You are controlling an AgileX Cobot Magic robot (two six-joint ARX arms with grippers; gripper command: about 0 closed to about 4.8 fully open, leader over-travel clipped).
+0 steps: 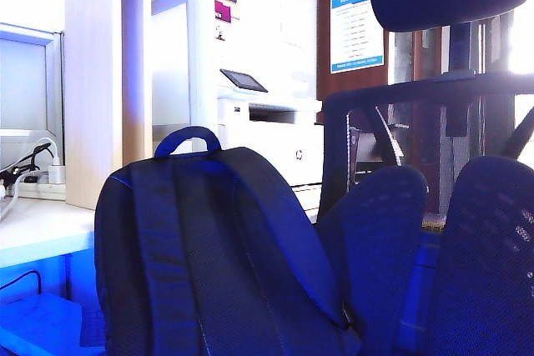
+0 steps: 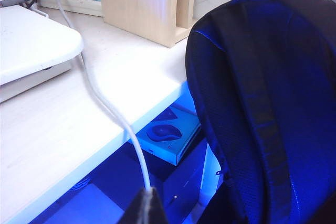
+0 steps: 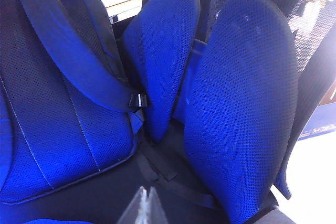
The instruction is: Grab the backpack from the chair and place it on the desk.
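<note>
While both claws shut: one backpack (image 1: 217, 256), one chair (image 1: 467, 231).

You've got a white printer (image 1: 271, 135) behind, a blue poster (image 1: 356, 27) on the wall, a white cable (image 2: 107, 109) trailing, and a blue box (image 2: 167, 138) underneath.

The desk (image 2: 79, 114), pale and thick-edged, is seen carrying a tall light-wood shelf unit (image 2: 144, 3), a white flat device (image 2: 31, 40) near one edge, and a power strip (image 1: 37, 188) with plugs. A white cable (image 2: 105, 108) is draped across the desktop. The backpack (image 1: 209, 256) is borne upright on the chair (image 3: 241, 103), against its backrest lobes.
</note>
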